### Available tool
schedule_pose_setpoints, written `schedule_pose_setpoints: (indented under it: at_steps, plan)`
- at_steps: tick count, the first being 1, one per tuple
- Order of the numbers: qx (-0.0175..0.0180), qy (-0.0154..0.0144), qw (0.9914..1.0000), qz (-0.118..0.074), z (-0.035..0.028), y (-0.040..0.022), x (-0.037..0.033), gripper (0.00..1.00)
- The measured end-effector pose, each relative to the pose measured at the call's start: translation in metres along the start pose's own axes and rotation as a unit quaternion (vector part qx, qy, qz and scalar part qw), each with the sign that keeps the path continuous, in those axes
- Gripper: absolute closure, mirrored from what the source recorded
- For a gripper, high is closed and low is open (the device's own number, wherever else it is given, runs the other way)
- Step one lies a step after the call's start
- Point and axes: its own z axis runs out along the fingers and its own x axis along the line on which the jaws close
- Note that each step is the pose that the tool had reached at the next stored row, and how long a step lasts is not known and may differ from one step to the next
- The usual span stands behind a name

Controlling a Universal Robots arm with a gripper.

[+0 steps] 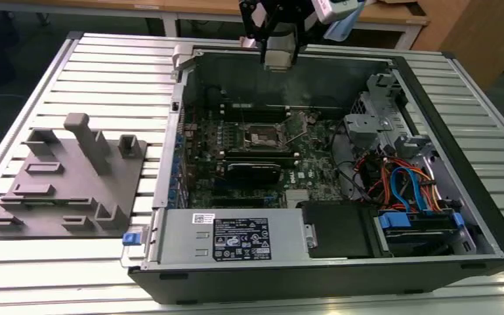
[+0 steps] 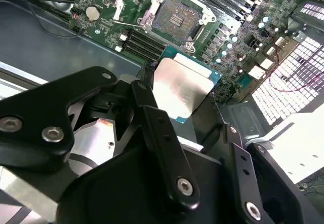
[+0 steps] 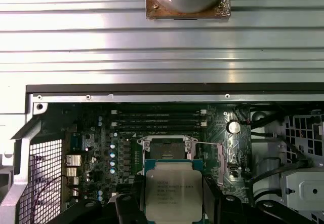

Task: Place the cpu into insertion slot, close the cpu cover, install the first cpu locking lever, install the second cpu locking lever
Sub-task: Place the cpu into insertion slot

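My gripper (image 2: 183, 100) is shut on the cpu (image 2: 182, 82), a flat square chip with a dull silver top and a green edge, held between two black fingers (image 2: 152, 110). In the first wrist view the cpu (image 3: 173, 188) hangs just short of the insertion slot (image 3: 167, 148), a dark square socket with a silver rim on the green board. The insertion slot (image 2: 174, 16) lies bare, with a thin silver frame, apparently the cpu cover (image 2: 129, 1), raised at one side. In the exterior view the gripper (image 1: 277, 58) hovers high above the case's far wall, well over the insertion slot (image 1: 264, 136).
The open black computer case (image 1: 462, 151) lies on a slatted aluminium table (image 1: 103, 79). A grey fixture plate (image 1: 68, 190) with posts stands at the exterior view's left. A power supply (image 1: 234, 237) and coloured cables (image 1: 401, 187) fill the case's near side. Long memory slots (image 3: 157, 117) run beside the socket.
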Motion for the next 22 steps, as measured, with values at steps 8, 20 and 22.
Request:
schedule_pose_setpoints:
  at_steps: [8, 20, 22]
  plan:
    - [-0.0005, -0.004, 0.999, 0.044, 0.0001, 0.0, 0.0, 0.46]
    - [-0.0007, -0.0062, 0.99764, 0.068, 0.0002, 0.0, 0.0, 0.46]
    - [-0.0007, -0.0062, 0.99764, 0.068, 0.0002, 0.0, 0.0, 0.46]
